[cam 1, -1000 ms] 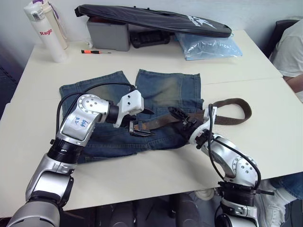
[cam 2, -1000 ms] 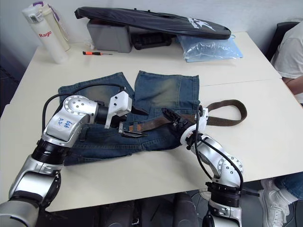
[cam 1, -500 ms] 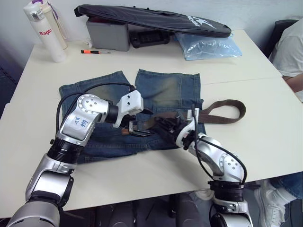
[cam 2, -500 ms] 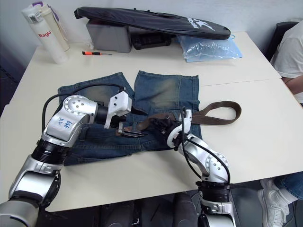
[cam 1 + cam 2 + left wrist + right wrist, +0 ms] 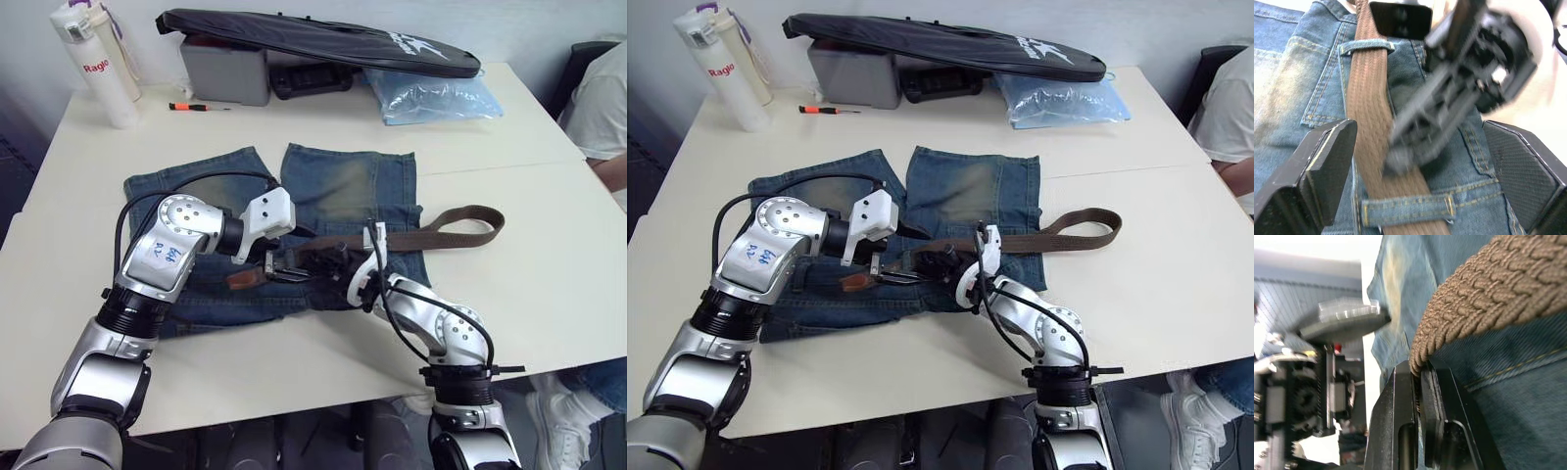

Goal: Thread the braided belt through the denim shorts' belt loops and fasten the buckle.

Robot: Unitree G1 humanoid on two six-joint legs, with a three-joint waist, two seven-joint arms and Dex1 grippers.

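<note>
the denim shorts (image 5: 338, 211) lie flat on the cream desk (image 5: 549, 245), waistband toward the robot and the 2 legs pointing away toward the far edge. the braided belt (image 5: 446, 227) runs with its long axis along the waistband, left to right across the robot's front; its right part leaves the shorts and curves in a loop over bare desk, while its tan leather tip (image 5: 243, 278) points to the robot's left, lying on the denim just below the left gripper (image 5: 279, 266). in the left wrist view the belt passes under 2 belt loops (image 5: 1364, 46), one at the far end and one nearer the camera, and that gripper's fingers (image 5: 1327, 169) stand wide apart, released, on either side of the strap. the right gripper (image 5: 333, 266) meets the belt at mid-waistband, close to the left gripper, and in the right wrist view its fingers (image 5: 1400, 426) are clenched on the woven strap. at the far side of the desk sit a white bottle (image 5: 93, 64), an orange-handled screwdriver (image 5: 196, 107), a grey box (image 5: 223, 69) under a long black bag (image 5: 323, 39), and a pale blue plastic bag (image 5: 431, 96). a person in a white shirt (image 5: 600, 103) sits at the right edge.
</note>
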